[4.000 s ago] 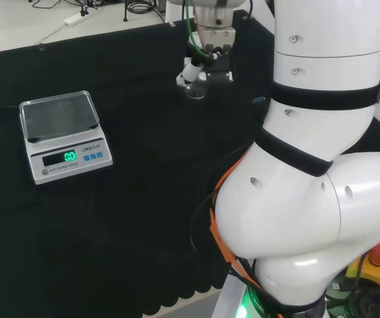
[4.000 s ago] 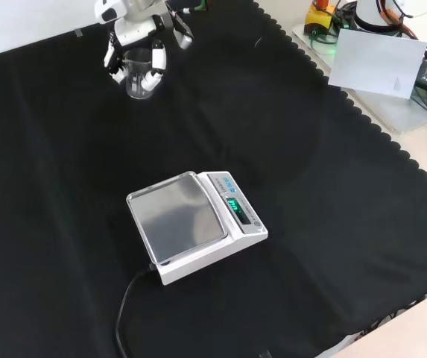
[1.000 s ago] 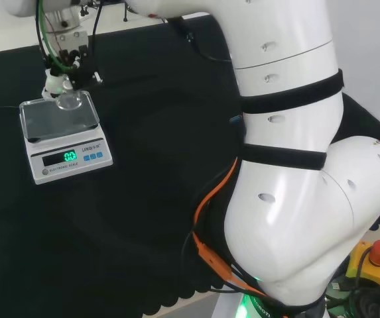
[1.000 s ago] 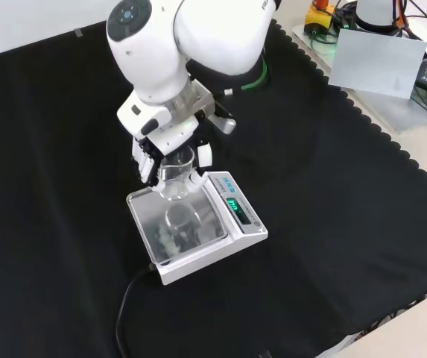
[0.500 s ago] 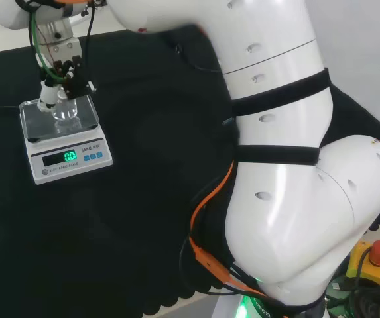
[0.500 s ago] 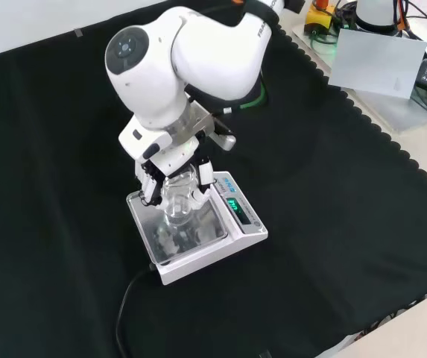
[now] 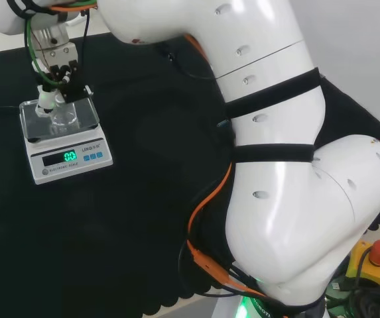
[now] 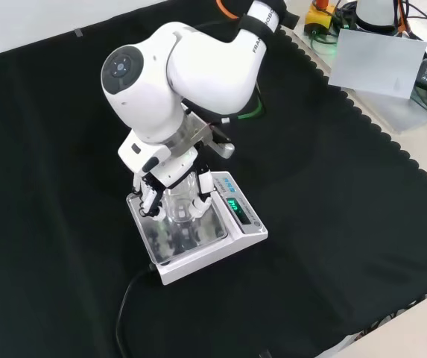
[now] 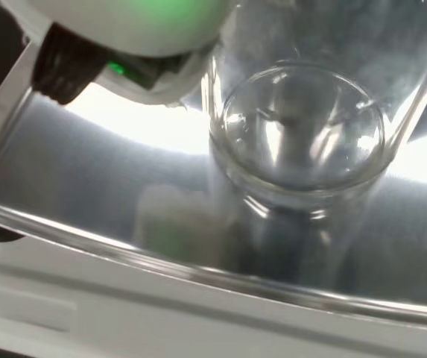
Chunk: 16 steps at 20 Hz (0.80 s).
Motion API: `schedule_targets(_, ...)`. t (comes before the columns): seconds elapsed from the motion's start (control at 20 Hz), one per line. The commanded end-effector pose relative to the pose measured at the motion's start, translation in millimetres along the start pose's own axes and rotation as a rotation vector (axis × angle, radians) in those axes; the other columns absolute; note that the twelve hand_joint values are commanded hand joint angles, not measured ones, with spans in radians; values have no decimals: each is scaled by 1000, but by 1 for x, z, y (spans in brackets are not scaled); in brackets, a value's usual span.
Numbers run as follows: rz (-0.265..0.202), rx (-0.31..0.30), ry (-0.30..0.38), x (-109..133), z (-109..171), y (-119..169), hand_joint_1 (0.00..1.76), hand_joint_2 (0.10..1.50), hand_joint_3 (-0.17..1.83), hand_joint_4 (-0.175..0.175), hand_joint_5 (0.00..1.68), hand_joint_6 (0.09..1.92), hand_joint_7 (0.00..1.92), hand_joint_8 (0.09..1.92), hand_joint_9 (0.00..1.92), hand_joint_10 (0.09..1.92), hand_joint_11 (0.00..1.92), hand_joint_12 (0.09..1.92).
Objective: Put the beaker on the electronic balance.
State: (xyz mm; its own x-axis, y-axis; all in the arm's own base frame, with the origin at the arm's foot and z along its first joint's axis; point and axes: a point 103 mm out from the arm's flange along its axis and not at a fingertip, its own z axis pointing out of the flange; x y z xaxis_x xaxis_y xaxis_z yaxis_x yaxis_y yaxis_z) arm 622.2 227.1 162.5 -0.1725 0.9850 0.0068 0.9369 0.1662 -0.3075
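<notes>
Bench under black cloth (image 8: 332, 224), electronic balance (image 8: 198, 227) with steel pan, clear beaker (image 8: 181, 205) upright over the pan, robot hand (image 8: 170, 195) fingers curled round it

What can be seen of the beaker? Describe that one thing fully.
The beaker is a small, clear glass cylinder with a round, thick base and nothing visible inside. It stands upright over the shiny metal pan of the electronic balance, near the pan's middle in the head view. The wrist view shows its base at or just above the pan; contact cannot be confirmed. The robot hand has its fingers curled round the beaker's sides.
</notes>
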Motion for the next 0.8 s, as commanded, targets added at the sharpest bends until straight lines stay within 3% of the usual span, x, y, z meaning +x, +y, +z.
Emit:
schedule_targets(0.05,-25,5,-18,-3,-4,-9,1010,450,749,-30,323,790,626,798,885,670,581,1314)
schedule_targets(0.2,-36,5,-51,-2,-6,-12,903,460,631,-15,184,455,285,791,541,823,258,1436)
schedule_targets(0.25,-33,3,5,-23,-12,-21,875,467,591,-10,164,365,206,784,453,867,176,1462)
schedule_targets(0.3,-37,6,30,-27,-15,-23,834,474,546,-4,142,283,132,772,376,899,107,1484)
schedule_targets(0.4,-34,32,9,-17,-14,-21,729,500,411,12,56,126,36,596,192,935,28,1434)
schedule_targets(0.5,-32,33,-12,-10,-14,-22,639,526,269,26,14,87,8,276,56,857,6,1253)
schedule_targets(0.6,-30,30,-36,-7,-18,-25,591,546,183,32,2,87,1,87,12,750,0,1105)
schedule_targets(0.8,-22,25,-49,-5,-26,-31,572,553,142,35,0,87,0,87,0,701,0,1042)
